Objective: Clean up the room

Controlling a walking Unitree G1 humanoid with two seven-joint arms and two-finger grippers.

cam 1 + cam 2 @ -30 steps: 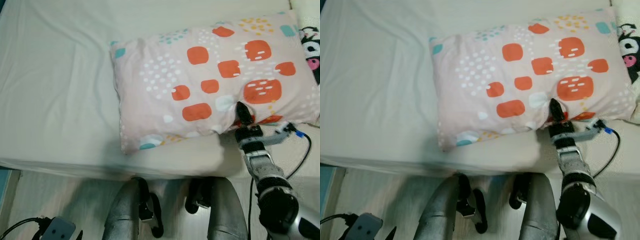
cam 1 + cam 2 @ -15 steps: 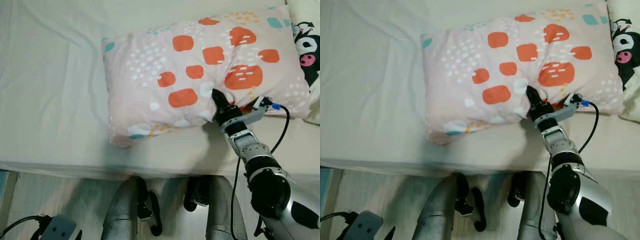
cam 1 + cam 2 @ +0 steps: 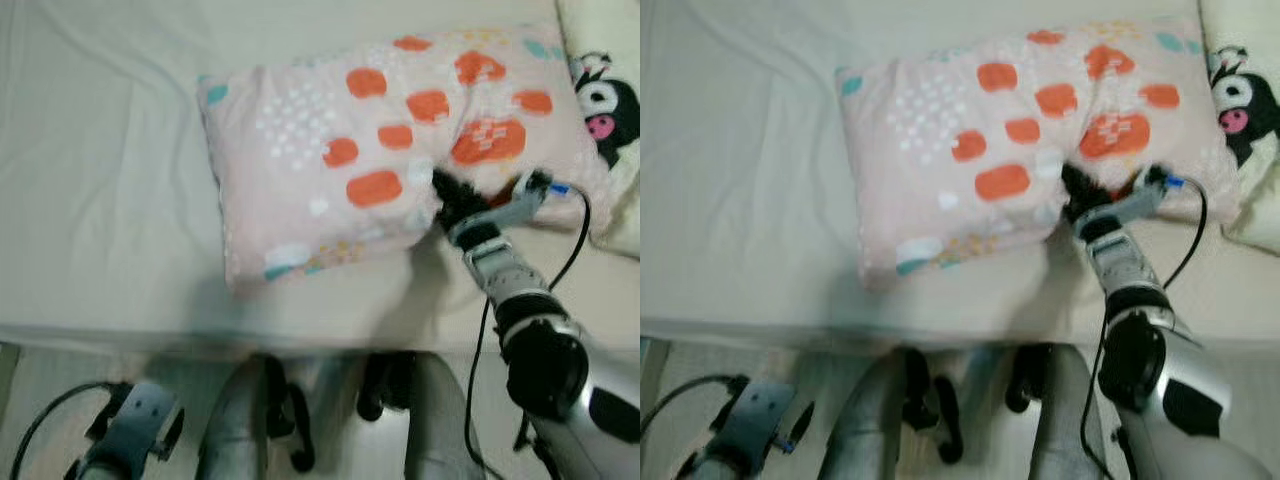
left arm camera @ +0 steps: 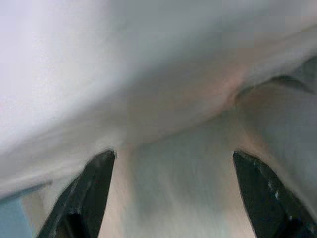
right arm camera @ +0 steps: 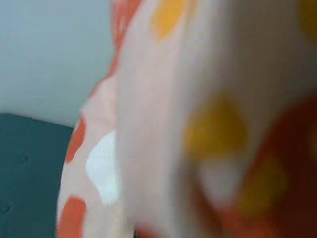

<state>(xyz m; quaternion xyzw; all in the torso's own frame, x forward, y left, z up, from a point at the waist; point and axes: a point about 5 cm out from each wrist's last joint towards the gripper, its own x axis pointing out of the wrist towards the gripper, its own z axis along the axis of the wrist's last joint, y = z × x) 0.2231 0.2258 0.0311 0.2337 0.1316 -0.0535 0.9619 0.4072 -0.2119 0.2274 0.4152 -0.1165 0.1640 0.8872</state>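
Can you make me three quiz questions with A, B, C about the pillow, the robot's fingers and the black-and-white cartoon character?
1. Where is the right gripper?
A. at the pillow's near edge
B. down by the floor
C. on the cartoon character

2. What colour are the biggest patches on the pillow?
A. purple
B. orange
C. black

3. How are the left gripper's fingers?
A. spread apart
B. pinched on a sock
C. holding a cup

Answers:
1. A: the right gripper's black fingers press into the pillow's near edge on the bed, with the fabric bunched around them.
2. B: orange patches cover the pink pillow, with small teal and yellow marks.
3. A: the left wrist view shows the two fingers wide apart with nothing between them.

The black-and-white cartoon character is on the cream cloth at the pillow's right end.
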